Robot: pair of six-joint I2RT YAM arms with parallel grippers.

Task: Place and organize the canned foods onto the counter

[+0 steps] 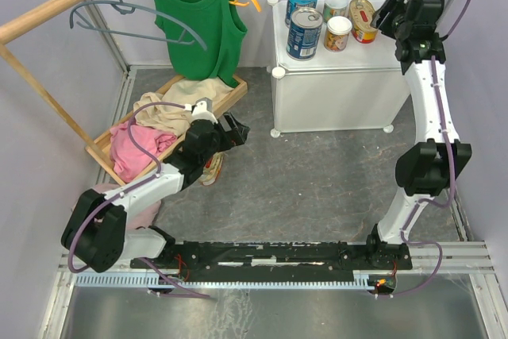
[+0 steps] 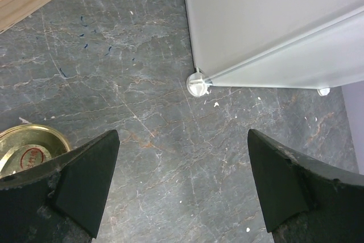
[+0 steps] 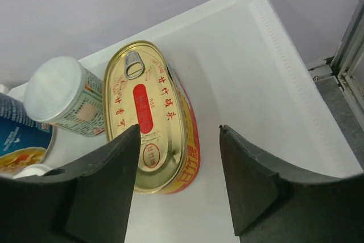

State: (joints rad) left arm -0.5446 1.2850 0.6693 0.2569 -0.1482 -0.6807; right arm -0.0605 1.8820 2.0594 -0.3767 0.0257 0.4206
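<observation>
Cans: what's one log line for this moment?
cabinet: five cans | floor: loose oval tin beside open left gripper | open right gripper over placed oval tin

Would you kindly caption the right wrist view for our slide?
Open right gripper above an oval tin lying on the counter beside a white-lidded can.

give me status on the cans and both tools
Left tool open, low over the floor. Right tool open over the counter, oval tin lying free. Five cans up; sixth tin on the floor by left tool. Nothing between them.
</observation>
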